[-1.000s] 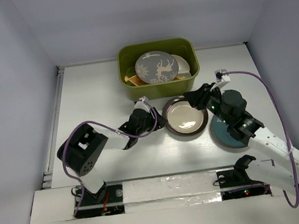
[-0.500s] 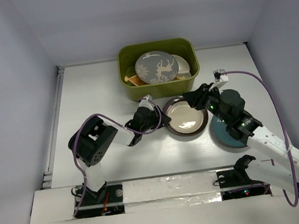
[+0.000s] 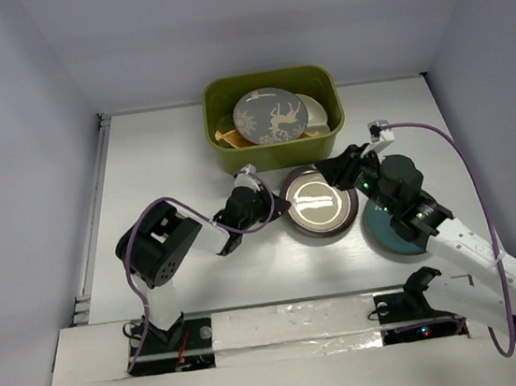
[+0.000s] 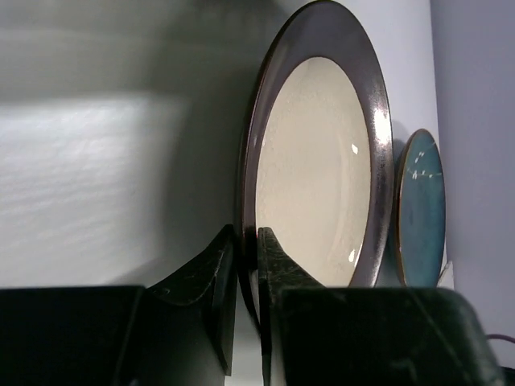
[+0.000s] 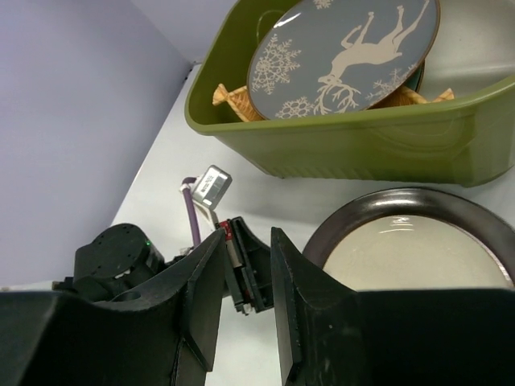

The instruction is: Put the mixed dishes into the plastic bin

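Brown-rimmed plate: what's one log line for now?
left gripper: shut on brown-rimmed plate rim | right gripper: open, empty | plastic bin: deer plate inside

bin wall behind brown-rimmed plate, teal plate close right

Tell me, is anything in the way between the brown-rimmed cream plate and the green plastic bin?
Nothing visible. Only bare white table lies between the brown-rimmed cream plate and the olive-green plastic bin. Inside, a grey deer plate already lies on top.

Left claw pinches brown-rimmed cream plate rim.
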